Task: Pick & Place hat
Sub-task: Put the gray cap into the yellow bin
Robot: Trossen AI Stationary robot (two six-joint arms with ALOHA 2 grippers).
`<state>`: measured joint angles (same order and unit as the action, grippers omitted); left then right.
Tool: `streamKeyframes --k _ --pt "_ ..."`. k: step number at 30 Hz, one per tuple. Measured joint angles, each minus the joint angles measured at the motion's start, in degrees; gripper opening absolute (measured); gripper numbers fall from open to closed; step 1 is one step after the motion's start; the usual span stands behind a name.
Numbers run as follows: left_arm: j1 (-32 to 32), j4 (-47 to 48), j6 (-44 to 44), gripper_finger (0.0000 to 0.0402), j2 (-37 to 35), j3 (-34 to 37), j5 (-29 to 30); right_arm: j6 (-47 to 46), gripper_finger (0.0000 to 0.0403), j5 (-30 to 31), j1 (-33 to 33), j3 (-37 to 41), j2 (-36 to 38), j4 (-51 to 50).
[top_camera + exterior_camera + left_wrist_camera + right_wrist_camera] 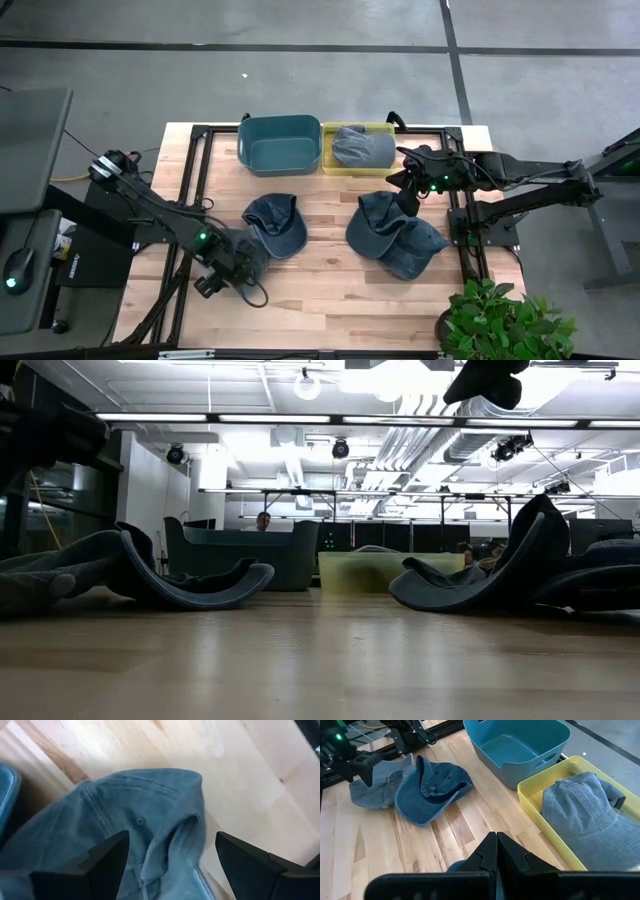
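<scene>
A light denim hat (145,815) lies on the wooden table at the near left, crown up (250,252). My left gripper (170,865) hovers over it, pointing steeply down and open, one finger on either side of the crown (232,268). A darker blue hat (273,224) lies beside it, underside up. Two more dark hats (392,236) lie overlapped at the right. My right gripper (496,854) hangs shut above them, holding nothing (408,198). A grey hat (585,812) rests in the yellow bin (328,160).
An empty teal bin (280,144) stands at the table's far edge, left of the yellow bin. Black frame rails (470,245) run along the table's left and right sides. A potted plant (500,320) stands at the near right corner. Bare wood lies between the hat groups.
</scene>
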<state>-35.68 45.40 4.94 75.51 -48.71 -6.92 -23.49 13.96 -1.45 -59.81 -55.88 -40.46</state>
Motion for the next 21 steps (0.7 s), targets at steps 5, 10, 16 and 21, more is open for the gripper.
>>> streamKeyframes --k 5,10,16,21 --pt "0.0 -1.5 3.2 0.0291 3.2 0.0 -0.4 0.0 0.0000 0.0 0.0 0.0 0.0 0.0" --pt "0.0 -1.6 3.8 0.0291 6.6 0.0 -0.5 0.0 0.0000 0.0 0.0 0.0 0.0 0.0" --pt "0.0 -1.8 2.8 0.0291 10.5 0.0 -0.5 0.0 0.0000 0.0 0.0 0.0 0.0 0.0" --pt "0.0 -1.9 2.1 0.0268 11.1 0.0 -0.1 0.0 0.0000 0.0 0.0 0.0 0.0 0.0"
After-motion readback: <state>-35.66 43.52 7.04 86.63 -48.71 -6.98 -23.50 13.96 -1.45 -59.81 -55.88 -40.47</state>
